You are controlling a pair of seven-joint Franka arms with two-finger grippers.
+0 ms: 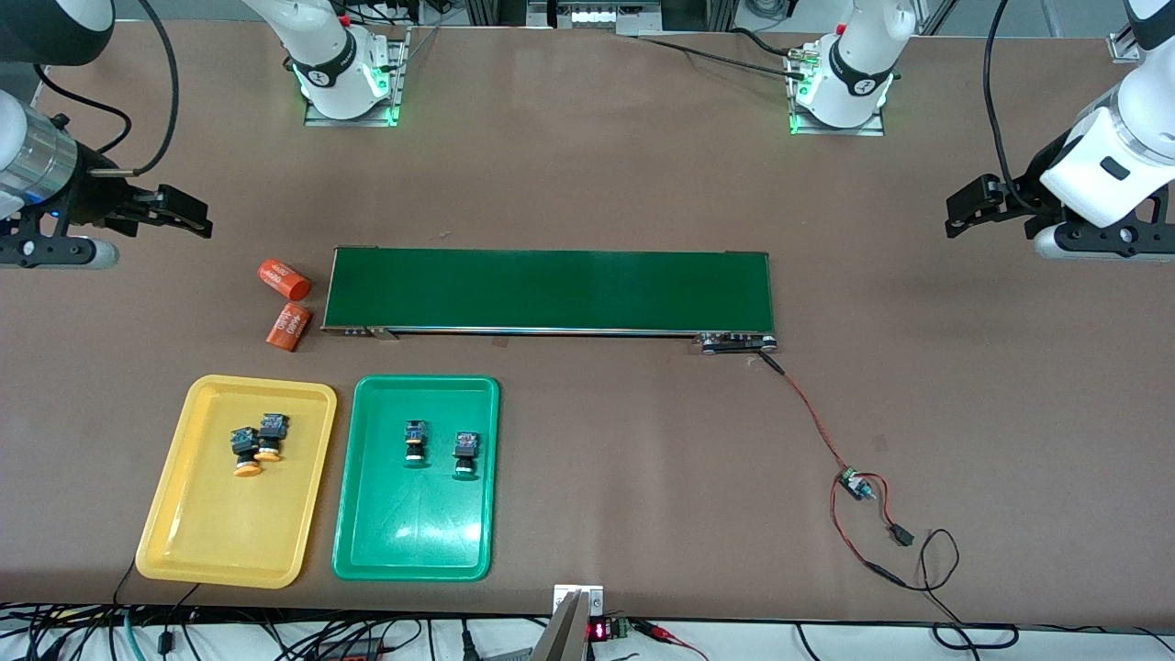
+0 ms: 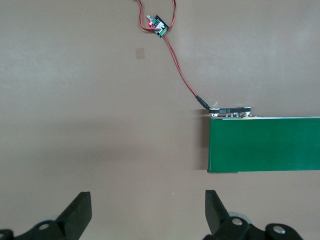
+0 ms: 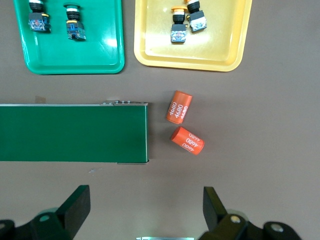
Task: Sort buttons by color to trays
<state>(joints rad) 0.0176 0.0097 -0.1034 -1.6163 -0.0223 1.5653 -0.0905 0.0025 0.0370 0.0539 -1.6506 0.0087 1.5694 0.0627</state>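
Two orange-capped buttons point(image 1: 245, 452) point(image 1: 272, 435) lie side by side, touching, in the yellow tray point(image 1: 220, 537). Beside it, the green tray point(image 1: 413, 537) holds two green-capped buttons point(image 1: 416, 441) point(image 1: 466, 454), a little apart. The right wrist view shows both trays point(image 3: 190, 56) point(image 3: 75, 56) with their buttons point(image 3: 178, 29) point(image 3: 75, 26). My right gripper point(image 1: 195, 220) point(image 3: 146, 205) hangs open and empty over bare table at the right arm's end. At the left arm's end, my left gripper point(image 1: 960, 213) point(image 2: 148, 210) is open and empty over bare table too.
A long dark green conveyor belt point(image 1: 551, 289) crosses the middle of the table. Two orange cylinders printed 4680 point(image 1: 283, 279) point(image 1: 289, 327) lie at its end toward the right arm. A red-black wire runs from its other end to a small control board point(image 1: 858, 484).
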